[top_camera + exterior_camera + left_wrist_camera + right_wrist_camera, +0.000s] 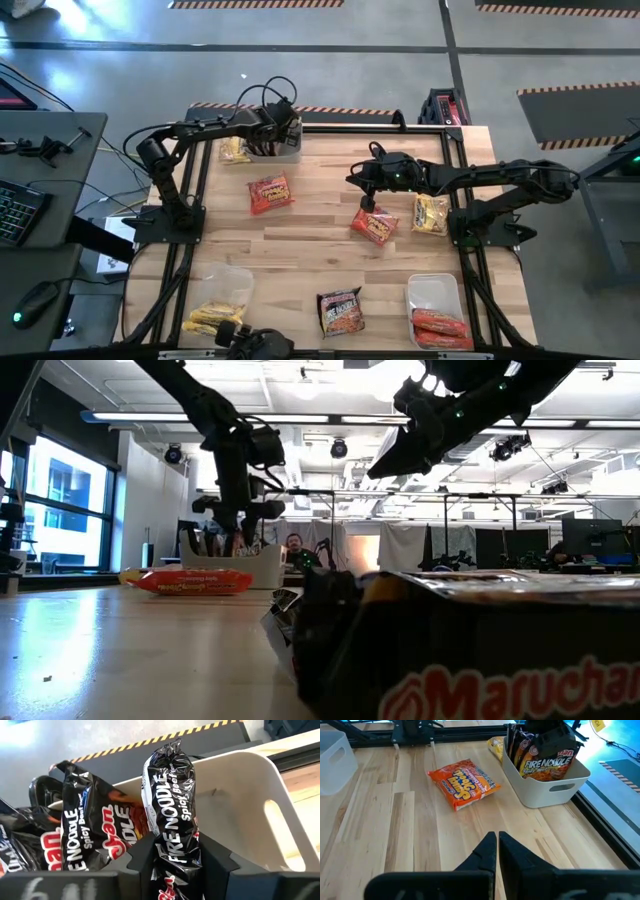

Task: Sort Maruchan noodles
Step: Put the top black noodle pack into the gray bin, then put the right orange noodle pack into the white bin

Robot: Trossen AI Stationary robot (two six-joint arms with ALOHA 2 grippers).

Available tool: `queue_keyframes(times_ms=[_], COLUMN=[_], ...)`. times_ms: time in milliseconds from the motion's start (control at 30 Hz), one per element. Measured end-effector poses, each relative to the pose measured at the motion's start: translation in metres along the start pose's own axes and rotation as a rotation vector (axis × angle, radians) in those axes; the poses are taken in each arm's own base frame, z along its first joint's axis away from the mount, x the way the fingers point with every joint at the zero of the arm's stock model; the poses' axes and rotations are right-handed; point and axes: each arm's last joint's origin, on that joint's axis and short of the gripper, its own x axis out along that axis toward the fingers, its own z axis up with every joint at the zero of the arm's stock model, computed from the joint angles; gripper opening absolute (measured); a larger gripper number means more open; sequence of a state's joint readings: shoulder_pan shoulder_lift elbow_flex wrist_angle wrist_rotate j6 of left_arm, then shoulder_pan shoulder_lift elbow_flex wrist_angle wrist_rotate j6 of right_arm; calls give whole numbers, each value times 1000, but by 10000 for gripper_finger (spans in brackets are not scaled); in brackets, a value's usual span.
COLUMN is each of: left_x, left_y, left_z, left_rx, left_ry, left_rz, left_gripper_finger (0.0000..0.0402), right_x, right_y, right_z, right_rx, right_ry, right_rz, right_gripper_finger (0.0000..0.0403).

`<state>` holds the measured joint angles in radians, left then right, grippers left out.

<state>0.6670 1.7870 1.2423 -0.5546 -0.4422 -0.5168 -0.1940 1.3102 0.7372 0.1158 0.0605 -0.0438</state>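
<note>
Black Maruchan packet fills the low view's foreground, lying flat, untouched. Right gripper hovers mid-table, jaws clenched on nothing, directly above a red-orange packet; a yellow packet lies just beside. Farther off, left gripper is over the white bin, jaws part open around an upright black Fire Noodle packet, long axis vertical, among others already binned.
</note>
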Motion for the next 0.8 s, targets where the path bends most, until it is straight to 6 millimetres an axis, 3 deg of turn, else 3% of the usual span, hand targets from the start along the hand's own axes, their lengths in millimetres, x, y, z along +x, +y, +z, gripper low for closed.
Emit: queue_keyframes(times_ms=[400,800], left_x=[0,-9], left_y=[3,1], left_z=[2,3], left_rx=[85,200], left_ry=[-50,-89], left_rz=[102,124], left_gripper_finger=[158,163], right_x=[0,0], right_y=[0,0], right_z=[-1,-1], right_rx=[1,1], right_ry=[7,7], right_rz=[0,0], right_gripper_finger=[0,0])
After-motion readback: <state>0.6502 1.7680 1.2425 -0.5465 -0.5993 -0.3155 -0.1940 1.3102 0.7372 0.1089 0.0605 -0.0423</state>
